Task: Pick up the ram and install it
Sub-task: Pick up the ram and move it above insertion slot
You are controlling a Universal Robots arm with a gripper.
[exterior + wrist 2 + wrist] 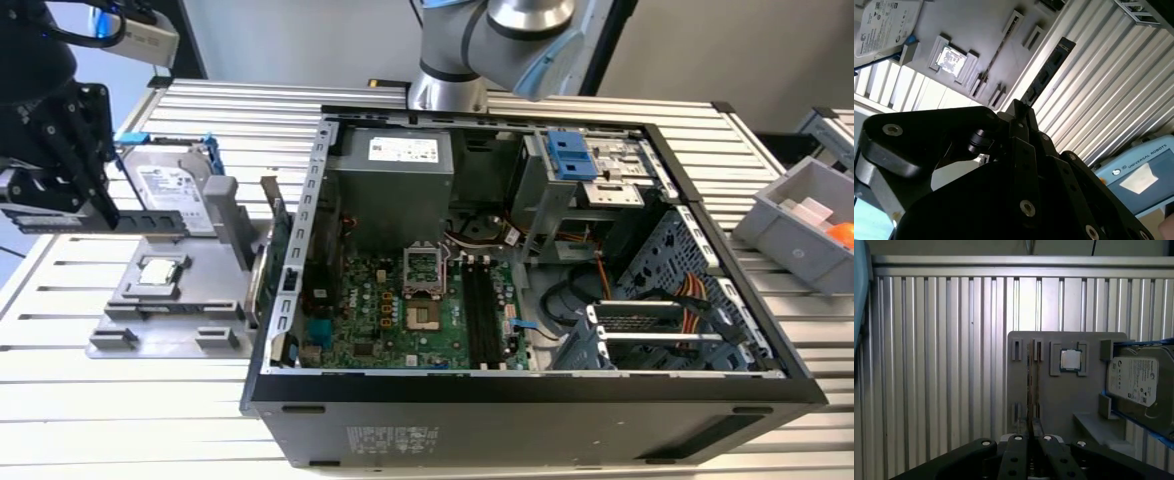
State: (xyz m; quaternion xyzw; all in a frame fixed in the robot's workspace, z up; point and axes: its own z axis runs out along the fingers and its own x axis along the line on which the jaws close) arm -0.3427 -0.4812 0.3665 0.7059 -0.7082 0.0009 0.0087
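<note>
Black hand [1021, 111], blue-framed silver hard drive [1136, 377], grey ribbed table [929, 365].

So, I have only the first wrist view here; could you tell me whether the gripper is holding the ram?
Observer: Yes; in the second wrist view the gripper is shut on the middle of the ram, whose dark chips show along its face.
Operator: Thank you. Is it clear of the grey fixture?
Observer: In the exterior view it hangs level above the grey fixture, not touching it.
Operator: And where is the computer case?
Observer: To the exterior view's right of the fixture, lying open, with the motherboard's black slots facing up.
</note>
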